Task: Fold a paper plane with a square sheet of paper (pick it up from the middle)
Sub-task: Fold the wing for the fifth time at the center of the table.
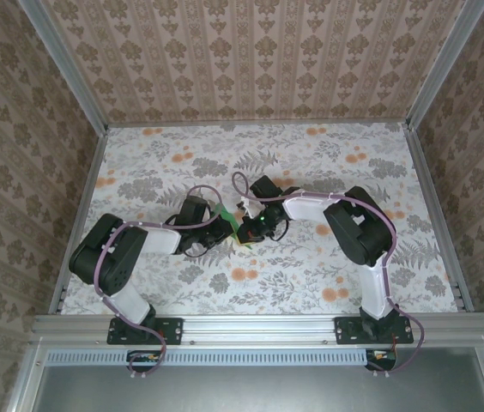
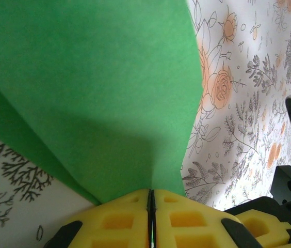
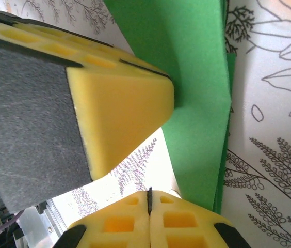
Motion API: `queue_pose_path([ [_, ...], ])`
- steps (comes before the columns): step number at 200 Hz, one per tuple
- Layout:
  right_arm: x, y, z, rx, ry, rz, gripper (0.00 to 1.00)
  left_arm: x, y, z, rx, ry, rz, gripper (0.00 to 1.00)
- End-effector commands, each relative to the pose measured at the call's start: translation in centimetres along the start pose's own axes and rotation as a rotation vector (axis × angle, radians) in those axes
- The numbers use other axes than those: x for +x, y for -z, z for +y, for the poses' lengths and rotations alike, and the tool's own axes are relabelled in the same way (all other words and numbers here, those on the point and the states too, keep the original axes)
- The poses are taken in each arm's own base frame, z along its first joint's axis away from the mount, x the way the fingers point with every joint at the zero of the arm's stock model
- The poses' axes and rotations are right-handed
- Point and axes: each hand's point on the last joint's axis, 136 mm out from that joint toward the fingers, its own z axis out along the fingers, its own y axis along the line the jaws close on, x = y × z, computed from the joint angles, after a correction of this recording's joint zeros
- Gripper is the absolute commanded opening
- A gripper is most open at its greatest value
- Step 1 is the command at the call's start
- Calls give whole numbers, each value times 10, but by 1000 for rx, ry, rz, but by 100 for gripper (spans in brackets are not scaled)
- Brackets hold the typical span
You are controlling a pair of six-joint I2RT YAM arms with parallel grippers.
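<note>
The two arms were pictured from above, met at the centre of the floral table [image 1: 328, 163]. In the left wrist view, the left gripper [image 2: 151, 201] was shown clamped on the folded green sheet of paper [image 2: 94, 93]. In the right wrist view, the right gripper [image 3: 149, 201] was seen closed beside the sheet's edge, with any grip unconfirmed. That view was partly blocked by a left finger [image 3: 119, 108].

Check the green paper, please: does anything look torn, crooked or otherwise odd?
Nothing stands out. The green paper shows no tear; it bends in a soft fold, its lower edge pinched in the shut left tool.
</note>
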Motion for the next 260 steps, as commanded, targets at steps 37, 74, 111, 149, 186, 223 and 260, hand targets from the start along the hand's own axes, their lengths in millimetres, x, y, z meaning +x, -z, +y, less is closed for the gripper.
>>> queue_pose_path([
  [37, 13, -7, -15, 31, -35, 62, 8, 4, -4, 26, -109, 22, 13, 10],
  [74, 16, -10, -19, 35, -47, 80, 8, 4, -4, 28, -120, 24, 15, 10],
  [111, 0, 8, 4, -2, 3, 6, 7, 5, -4, 28, -121, 25, 18, 9],
  [149, -12, 11, 6, 15, 15, -22, 4, 5, -4, 28, -120, 23, 19, 9],
  [186, -17, 1, -5, 32, -9, -20, 1, 6, -3, 28, -121, 23, 21, 9],
  [223, -10, -4, -19, 62, -42, 5, 0, 6, -3, 29, -125, 26, 21, 8],
  [260, 7, -8, -33, 98, -66, 51, 0, 6, -3, 33, -146, 31, 22, 6],
])
